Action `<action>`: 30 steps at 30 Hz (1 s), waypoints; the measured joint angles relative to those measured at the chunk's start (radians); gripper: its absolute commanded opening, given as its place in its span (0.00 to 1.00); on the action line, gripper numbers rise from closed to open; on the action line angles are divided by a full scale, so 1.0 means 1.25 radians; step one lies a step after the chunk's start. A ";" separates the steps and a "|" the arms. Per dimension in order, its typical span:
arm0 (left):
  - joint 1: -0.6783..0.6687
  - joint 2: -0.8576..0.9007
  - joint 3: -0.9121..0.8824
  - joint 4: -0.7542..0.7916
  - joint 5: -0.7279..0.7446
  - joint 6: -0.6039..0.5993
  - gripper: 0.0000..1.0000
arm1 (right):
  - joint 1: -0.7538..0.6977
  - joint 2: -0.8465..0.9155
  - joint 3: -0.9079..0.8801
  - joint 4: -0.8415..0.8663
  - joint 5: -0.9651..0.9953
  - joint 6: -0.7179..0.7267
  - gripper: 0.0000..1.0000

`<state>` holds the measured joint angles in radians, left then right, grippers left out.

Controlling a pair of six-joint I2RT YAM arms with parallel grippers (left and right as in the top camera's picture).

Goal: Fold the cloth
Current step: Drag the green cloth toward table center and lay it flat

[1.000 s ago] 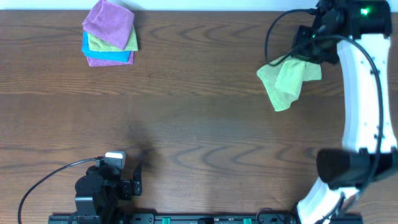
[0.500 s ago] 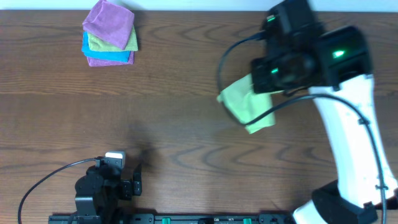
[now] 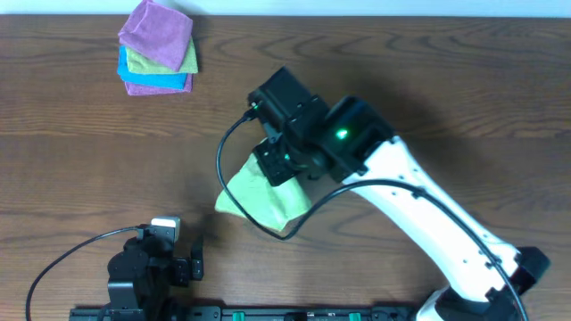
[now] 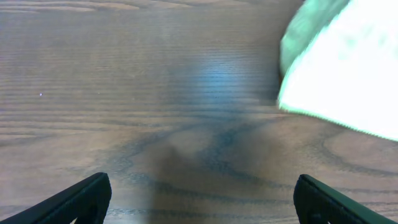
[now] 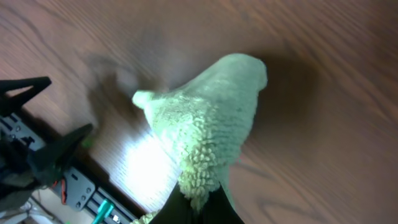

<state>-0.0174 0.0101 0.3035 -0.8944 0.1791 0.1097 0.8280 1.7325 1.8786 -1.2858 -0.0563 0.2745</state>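
Note:
A light green fluffy cloth [image 3: 259, 201] hangs bunched from my right gripper [image 3: 284, 160] over the table's front middle; its lower part seems to touch the wood. In the right wrist view the cloth [image 5: 208, 134] is pinched between the shut fingers [image 5: 198, 208] and droops away from them. The cloth's edge shows blurred at the upper right of the left wrist view [image 4: 348, 68]. My left gripper [image 4: 199, 199] is open and empty, low at the table's front left, also seen from overhead [image 3: 194, 259].
A stack of folded cloths, purple, green and blue [image 3: 158, 49], lies at the table's back left. The left arm's base and cable [image 3: 134, 272] sit at the front edge. A black rail [image 5: 56, 180] runs along the front edge.
My right arm has swung from the back right to the front middle of the table, carrying the green cloth with it and lowering it. The left arm has not moved.

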 measured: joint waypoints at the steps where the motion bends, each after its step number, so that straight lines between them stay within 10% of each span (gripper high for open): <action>1: 0.000 0.000 0.000 0.000 0.000 0.000 0.95 | -0.001 0.000 -0.018 0.020 0.002 -0.005 0.01; 6: 0.000 0.000 0.000 0.000 0.001 -0.007 0.95 | -0.056 0.000 -0.097 0.116 0.063 -0.050 0.01; 7: 0.000 0.000 0.000 0.000 0.000 -0.014 0.95 | -0.085 0.001 -0.111 0.136 0.079 -0.060 0.22; 8: 0.000 0.000 0.000 -0.001 0.000 -0.026 0.95 | -0.125 0.001 -0.126 0.161 0.098 -0.066 0.82; 9: 0.000 0.000 0.000 -0.001 0.000 -0.041 0.95 | -0.184 0.002 -0.144 0.189 0.128 -0.076 0.99; 17: 0.000 0.000 0.000 0.005 0.001 -0.182 0.95 | -0.513 0.014 -0.179 0.224 0.182 -0.085 0.99; 30: 0.000 0.005 -0.002 0.142 0.181 -0.567 0.96 | -0.556 0.013 -0.213 0.150 0.021 -0.082 0.99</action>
<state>-0.0174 0.0166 0.3016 -0.7170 0.4049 -0.5995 0.1329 1.7493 1.6127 -1.0985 -0.0303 0.1719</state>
